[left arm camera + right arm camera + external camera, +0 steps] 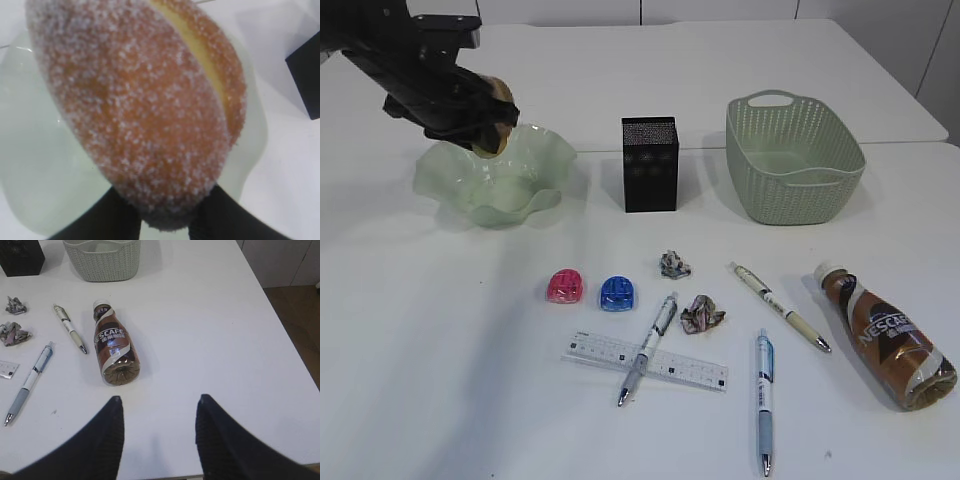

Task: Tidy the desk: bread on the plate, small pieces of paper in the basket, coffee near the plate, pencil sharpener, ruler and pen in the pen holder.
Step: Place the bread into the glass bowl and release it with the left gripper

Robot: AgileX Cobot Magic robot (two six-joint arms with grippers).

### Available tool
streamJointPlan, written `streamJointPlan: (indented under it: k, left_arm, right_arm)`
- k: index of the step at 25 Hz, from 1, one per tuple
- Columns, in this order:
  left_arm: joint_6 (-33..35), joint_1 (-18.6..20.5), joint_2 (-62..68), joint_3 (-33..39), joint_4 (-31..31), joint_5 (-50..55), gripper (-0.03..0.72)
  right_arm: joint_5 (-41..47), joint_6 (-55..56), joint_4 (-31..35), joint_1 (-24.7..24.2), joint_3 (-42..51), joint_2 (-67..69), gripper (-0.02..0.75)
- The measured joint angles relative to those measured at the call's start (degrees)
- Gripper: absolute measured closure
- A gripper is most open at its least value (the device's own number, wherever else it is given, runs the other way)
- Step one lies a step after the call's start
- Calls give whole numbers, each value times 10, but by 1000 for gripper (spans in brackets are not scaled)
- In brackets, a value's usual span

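Note:
My left gripper (485, 125) is shut on a sugared bread bun (496, 115) and holds it over the wavy green glass plate (495, 190). The bun (145, 110) fills the left wrist view above the plate (35, 165). The coffee bottle (885, 335) lies on its side at the right. Two paper balls (674, 265) (702, 314), a pink sharpener (565, 286), a blue sharpener (617, 292), a ruler (690, 368) and three pens (648, 348) (780, 306) (764, 400) lie in front. My right gripper (157, 402) is open and empty, well away from the bottle (114, 342).
The black pen holder (650, 165) stands at the middle back and the green basket (795, 160) to its right, with nothing visible in it. One pen lies across the ruler. The table's right edge (280, 335) and the floor show in the right wrist view.

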Motion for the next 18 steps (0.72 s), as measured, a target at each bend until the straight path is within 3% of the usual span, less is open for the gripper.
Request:
streamJointPlan:
  k: [6,18]
  left_arm:
    - [0,0,63,-74,0,69,525]
    - [-17,25,110,-117,-1,97,520]
  right_arm:
    - [0,0,0,0,0,0,361]
    - [0,0,0,0,0,0,361]
